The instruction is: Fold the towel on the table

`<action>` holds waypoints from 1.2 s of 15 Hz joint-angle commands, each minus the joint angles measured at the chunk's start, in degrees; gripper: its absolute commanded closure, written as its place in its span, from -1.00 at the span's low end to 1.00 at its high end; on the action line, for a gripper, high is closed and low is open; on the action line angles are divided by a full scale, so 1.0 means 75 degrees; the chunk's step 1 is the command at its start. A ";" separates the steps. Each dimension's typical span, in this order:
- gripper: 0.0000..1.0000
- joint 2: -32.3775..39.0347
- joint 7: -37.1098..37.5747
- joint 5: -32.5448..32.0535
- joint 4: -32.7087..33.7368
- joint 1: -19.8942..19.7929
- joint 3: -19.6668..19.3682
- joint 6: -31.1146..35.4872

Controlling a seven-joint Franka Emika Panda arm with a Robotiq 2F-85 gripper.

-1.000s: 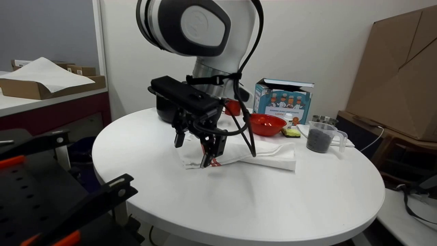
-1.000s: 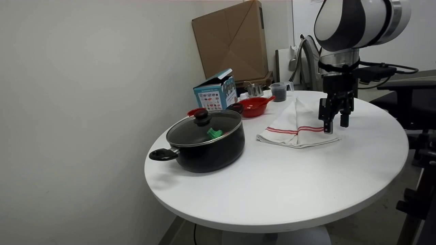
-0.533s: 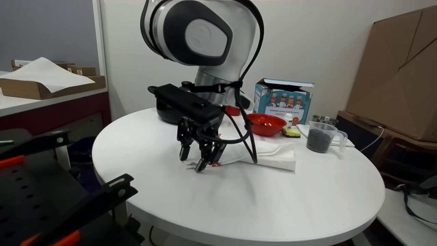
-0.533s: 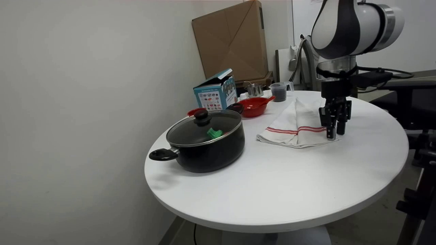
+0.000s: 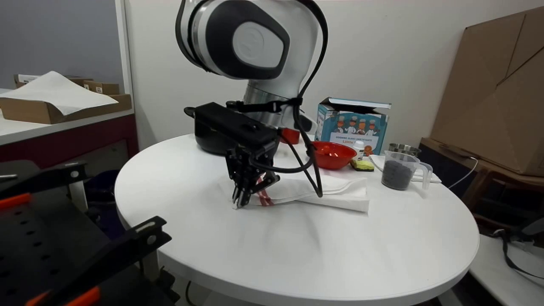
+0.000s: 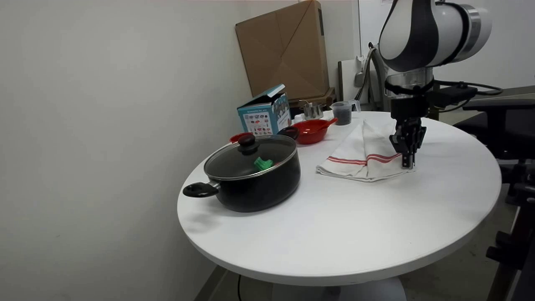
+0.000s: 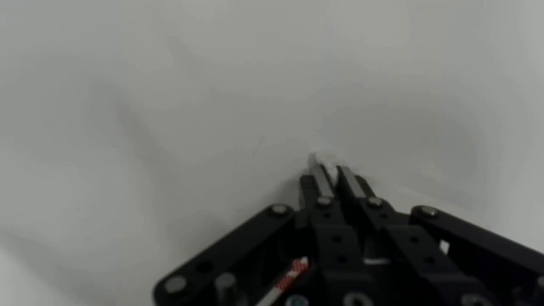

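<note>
The white towel (image 5: 327, 191) with narrow red stripes lies in layers on the round white table (image 5: 340, 255). Its striped end, clear on the towel (image 6: 351, 154) in an exterior view, points toward the black pot's side. My gripper (image 5: 241, 203) is down at one corner of that end, fingers pointing at the tabletop. In the wrist view a small bunch of white cloth shows pinched between the tips of my gripper (image 7: 331, 172), so it is shut on the towel. The fingers cover part of this corner in both exterior views.
A black lidded pot (image 6: 257, 188) stands near the towel's striped end. Beyond the towel are a red bowl (image 5: 331, 155), a sponge (image 5: 362, 165), a measuring cup (image 5: 398, 172) and a blue box (image 5: 352, 127). A red cup (image 5: 290, 136) sits partly behind the arm.
My gripper has come down onto the towel's corner, and its spread fingers have closed on the cloth. The striped end has shifted slightly and bunches a little beside the fingers.
</note>
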 commanded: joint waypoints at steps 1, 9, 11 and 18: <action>0.81 -0.0359 -0.0258 0.0171 -0.0390 -0.0239 0.0341 -0.0144; 0.80 -0.1409 -0.0955 0.0736 -0.1096 -0.0913 0.1492 -0.0224; 0.81 -0.1568 -0.1164 0.0975 -0.1069 -0.0943 0.1645 -0.0336; 0.83 -0.1302 -0.0288 0.0400 0.0893 0.0512 0.0044 -0.2411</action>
